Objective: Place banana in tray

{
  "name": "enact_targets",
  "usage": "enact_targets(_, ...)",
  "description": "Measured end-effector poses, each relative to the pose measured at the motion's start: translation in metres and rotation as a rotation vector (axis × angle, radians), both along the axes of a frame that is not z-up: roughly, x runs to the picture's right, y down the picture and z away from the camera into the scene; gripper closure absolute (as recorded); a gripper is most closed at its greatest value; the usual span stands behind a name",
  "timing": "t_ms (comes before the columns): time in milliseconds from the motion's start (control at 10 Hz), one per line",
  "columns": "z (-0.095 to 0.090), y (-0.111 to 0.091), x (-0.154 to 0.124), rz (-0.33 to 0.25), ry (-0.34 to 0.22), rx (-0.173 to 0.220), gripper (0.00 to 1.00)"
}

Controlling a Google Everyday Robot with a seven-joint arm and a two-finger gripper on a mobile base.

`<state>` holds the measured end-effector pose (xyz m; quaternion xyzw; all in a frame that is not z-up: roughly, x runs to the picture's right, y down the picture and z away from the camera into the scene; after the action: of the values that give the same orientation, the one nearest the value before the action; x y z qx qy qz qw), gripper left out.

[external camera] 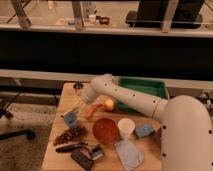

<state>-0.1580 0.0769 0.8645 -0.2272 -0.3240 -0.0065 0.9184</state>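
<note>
Camera view gives us one pincer (80,103) at the end of the white arm (135,97), low over the left part of the wooden desk (69,97). We cannot tell whether it is apart or together, nor whether it grips anything. At its tip we make out one small, slender, pale yellow banana (74,108), though we cannot say whether the two touch. Just below the banana sits one small blue cup (70,119). Just to the right lies one orange-red stick (92,110), and beside that one round yellow-orange fruit (109,104). Further out we count one round red bowl (105,130), one white cup (126,128) and one bunch of dark grapes (70,135). One large rectangular green plastic tray (147,86) stands at the back right of the desk, partly behind the arm and well apart from the banana.
</note>
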Motion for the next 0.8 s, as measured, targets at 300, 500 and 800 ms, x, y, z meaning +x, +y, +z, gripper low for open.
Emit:
enact_targets(300,0.008,0.003,-0.004,-0.004,-0.002,-0.013,0.2)
enact_targets(500,0.013,0.006,-0.007,-0.009,-0.003,-0.025,0.2)
enact_targets(800,0.018,0.012,-0.012,-0.016,-0.002,-0.038,0.2)
